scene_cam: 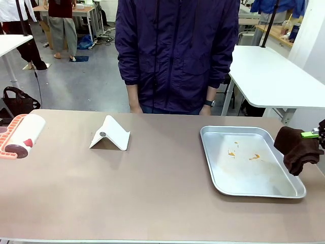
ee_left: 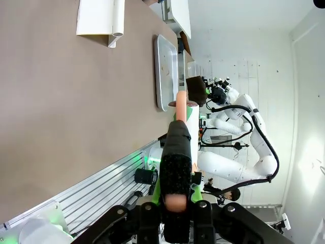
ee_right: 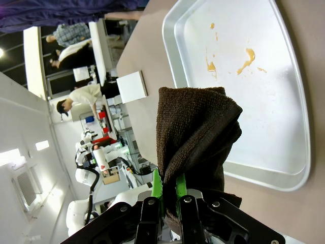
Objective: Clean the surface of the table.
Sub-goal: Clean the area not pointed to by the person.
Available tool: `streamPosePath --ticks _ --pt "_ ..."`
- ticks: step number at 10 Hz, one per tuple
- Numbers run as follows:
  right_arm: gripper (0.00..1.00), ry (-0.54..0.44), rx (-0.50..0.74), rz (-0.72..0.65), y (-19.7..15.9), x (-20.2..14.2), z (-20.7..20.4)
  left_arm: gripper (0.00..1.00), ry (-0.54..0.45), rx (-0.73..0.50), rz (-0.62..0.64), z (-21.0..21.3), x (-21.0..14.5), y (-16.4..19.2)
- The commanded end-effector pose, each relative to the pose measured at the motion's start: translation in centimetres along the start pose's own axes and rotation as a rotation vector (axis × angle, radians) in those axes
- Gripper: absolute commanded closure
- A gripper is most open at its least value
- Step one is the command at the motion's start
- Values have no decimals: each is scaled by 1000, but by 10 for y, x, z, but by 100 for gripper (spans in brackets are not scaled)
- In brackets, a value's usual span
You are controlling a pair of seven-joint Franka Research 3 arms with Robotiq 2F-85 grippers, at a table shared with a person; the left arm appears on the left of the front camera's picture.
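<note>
The taupe-brown table (scene_cam: pixel 152 188) stretches across the front view. At its far left edge is a lint roller (scene_cam: pixel 20 136) with a white roll and a salmon frame. In the left wrist view my left gripper (ee_left: pixel 176 195) is shut on the roller's black handle (ee_left: pixel 175 168), and the roll (ee_left: pixel 185 114) points away over the table (ee_left: pixel 76 101). At the right edge my right gripper (scene_cam: pixel 317 134) is shut on a dark brown cloth (scene_cam: pixel 297 147), which hangs beside the tray. In the right wrist view the cloth (ee_right: pixel 195 132) rises from my right gripper (ee_right: pixel 169 185).
A shiny metal tray (scene_cam: pixel 292 192) with orange smears (ee_right: pixel 246 56) lies on the right of the table. A white folded stand (scene_cam: pixel 110 133) sits left of centre. A person in a dark purple jacket (scene_cam: pixel 175 51) stands at the far edge. White side tables flank the scene.
</note>
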State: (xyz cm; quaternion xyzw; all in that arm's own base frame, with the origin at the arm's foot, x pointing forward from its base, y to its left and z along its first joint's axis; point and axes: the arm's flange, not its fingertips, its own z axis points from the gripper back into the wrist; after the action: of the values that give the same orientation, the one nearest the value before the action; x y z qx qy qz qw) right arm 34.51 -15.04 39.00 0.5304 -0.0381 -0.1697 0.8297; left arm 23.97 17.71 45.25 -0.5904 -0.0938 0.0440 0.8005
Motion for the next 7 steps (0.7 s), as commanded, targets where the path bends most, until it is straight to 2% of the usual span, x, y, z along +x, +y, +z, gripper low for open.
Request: streamPosePath --ticks 1,6,7 --pt "89 -7 -5 4 2 -3 1 78 -10 -7 5 1 1 -3" --pt "89 0 0 0 0 0 0 78 -10 -7 5 1 1 -3" --pt "89 -122 -124 9 11 -25 18 78 -10 -7 5 1 1 -3"
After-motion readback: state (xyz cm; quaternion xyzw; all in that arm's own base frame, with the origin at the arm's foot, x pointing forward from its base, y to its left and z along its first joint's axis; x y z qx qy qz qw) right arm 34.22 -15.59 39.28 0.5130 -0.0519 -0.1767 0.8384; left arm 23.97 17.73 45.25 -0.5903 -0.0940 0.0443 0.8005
